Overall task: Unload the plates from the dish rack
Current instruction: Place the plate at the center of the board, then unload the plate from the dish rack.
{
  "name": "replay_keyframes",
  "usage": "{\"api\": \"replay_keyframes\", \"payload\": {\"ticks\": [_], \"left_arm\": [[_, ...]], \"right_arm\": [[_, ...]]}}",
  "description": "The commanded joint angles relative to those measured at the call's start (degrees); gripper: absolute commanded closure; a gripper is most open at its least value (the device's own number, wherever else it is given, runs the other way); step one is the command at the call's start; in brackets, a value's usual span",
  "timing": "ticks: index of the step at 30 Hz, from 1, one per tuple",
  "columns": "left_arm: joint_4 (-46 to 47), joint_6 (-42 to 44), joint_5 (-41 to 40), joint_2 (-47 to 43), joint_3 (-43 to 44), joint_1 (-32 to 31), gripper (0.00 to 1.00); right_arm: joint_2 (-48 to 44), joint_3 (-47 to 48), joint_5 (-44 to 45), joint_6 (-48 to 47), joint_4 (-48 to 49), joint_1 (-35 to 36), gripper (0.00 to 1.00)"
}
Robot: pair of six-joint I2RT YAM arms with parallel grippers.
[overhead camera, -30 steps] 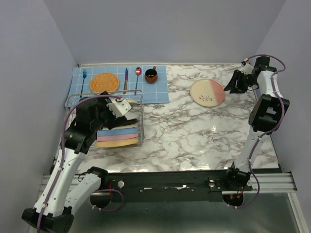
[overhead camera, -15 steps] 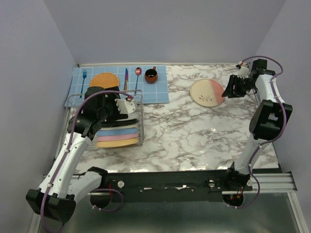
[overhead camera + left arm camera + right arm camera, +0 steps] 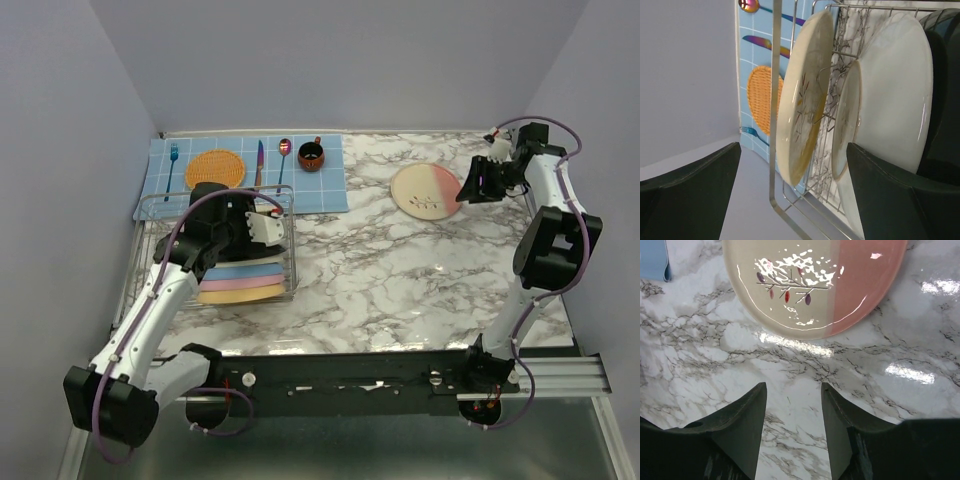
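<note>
left tool (image 3: 792, 145): jaws spread wide, gripping nothing, hanging over the far-right part of the dish rack (image 3: 150, 206) and aimed at the standing plates

rack plates: cream twig plate (image 3: 802, 95) stands upright right by a rack wire. There's a slim gap to the pale plate (image 3: 895, 90) beside it, and a dark plate (image 3: 946, 75) sits behind that.

right tool (image 3: 793, 386): about half open and empty, fingertips just short of the pink-and-beige plate (image 3: 810, 285)'s rim

that plate: flat on the marble table (image 3: 400, 270), far right, well apart from the rack

blue placemat (image 3: 325, 185): right behind the rack's far edge

Plates (image 3: 805, 95) standing in dish rack (image 3: 774, 75), pink-cream plate (image 3: 427, 190) flat
</note>
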Motion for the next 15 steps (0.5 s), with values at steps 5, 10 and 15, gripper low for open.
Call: {"api": "replay_keyframes", "payload": {"ticks": [5, 10, 15], "left_arm": [[5.2, 1.0, 0.9, 5.8, 1.0, 1.0, 0.07], [6.0, 1.4, 0.9, 8.0, 1.7, 1.4, 0.09], [6.0, 2.3, 0.8, 9.1, 1.6, 1.9, 0.23]], "right_arm": [[-4.7, -2.5, -0.7, -2.1, -0.8, -0.1, 0.44], [-5.5, -3.4, -1.7, -2.3, -1.3, -0.1, 0.44], [-5.8, -3.7, -1.7, -2.2, -1.2, -0.1, 0.44]]}}
